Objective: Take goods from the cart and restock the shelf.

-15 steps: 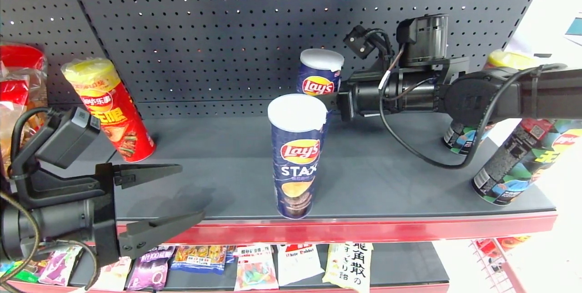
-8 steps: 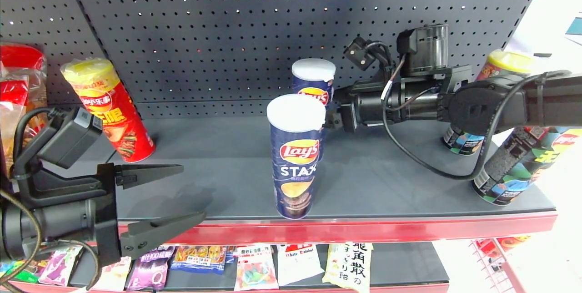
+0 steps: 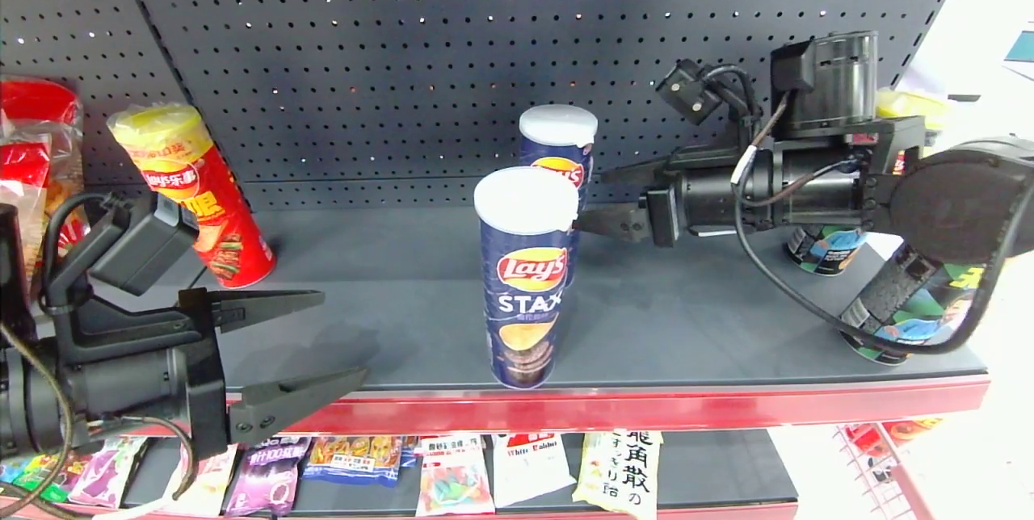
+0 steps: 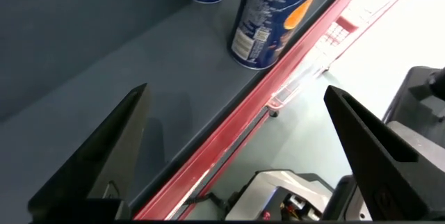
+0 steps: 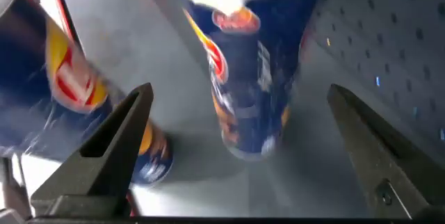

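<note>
The right gripper [image 3: 599, 199] is released, fingers spread and holding nothing, its tips just right of the far dark-blue cylindrical crisp can with white lid [image 3: 557, 150], which stands upright on the grey shelf board with red front edge [image 3: 687, 318]; a second identical dark-blue can [image 3: 525, 278] stands upright nearer, at the front edge; the left gripper [image 3: 339, 338] hangs open and empty at the near left; a red can with yellow lid [image 3: 194, 197] leans at the far left.
</note>
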`<state>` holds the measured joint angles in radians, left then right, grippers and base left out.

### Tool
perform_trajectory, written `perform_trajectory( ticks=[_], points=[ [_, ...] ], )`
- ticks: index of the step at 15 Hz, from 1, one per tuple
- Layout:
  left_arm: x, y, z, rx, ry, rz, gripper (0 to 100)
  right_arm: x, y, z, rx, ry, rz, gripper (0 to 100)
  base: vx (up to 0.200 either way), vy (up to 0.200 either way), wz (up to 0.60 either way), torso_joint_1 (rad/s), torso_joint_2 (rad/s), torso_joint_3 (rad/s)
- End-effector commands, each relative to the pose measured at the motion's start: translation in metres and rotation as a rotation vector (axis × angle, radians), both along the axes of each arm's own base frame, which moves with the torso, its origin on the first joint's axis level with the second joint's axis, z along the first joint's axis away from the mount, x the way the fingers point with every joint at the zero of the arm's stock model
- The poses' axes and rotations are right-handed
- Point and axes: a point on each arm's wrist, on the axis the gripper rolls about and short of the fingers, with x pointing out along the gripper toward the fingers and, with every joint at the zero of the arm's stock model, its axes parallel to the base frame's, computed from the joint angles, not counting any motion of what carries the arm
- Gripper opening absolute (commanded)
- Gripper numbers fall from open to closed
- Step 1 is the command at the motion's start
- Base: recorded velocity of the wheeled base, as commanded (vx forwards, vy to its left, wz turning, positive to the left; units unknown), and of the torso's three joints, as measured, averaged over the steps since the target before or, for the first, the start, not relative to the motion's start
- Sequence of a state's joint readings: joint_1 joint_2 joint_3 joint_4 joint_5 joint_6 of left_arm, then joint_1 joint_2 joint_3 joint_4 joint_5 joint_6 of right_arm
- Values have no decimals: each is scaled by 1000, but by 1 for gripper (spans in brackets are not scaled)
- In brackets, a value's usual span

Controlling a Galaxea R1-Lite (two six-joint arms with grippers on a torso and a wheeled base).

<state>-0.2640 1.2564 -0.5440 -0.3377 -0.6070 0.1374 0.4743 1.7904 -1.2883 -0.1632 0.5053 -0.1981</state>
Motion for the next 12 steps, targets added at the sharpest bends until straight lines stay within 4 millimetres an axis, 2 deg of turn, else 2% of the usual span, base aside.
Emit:
perform_trajectory(
  ticks=[1,4,6,9,12],
  points=[
    [4,-2,-3,6,13,-6,100,-31,-18,20,50,5,-30,100,0,0,0,0,0,0],
    [11,-11,-9,31,38,-23,100,-58,-32,19,47,14,-54,100,0,0,0,0,0,0],
    [21,-20,-11,56,38,-46,100,-90,-47,11,37,31,-48,100,0,0,0,0,0,0],
    [35,-27,-9,59,39,-54,100,-123,-62,6,40,19,-39,100,0,0,0,0,0,0],
    [50,-33,-17,105,34,-66,100,-162,-82,2,61,-15,-34,100,0,0,0,0,0,0]
  ],
)
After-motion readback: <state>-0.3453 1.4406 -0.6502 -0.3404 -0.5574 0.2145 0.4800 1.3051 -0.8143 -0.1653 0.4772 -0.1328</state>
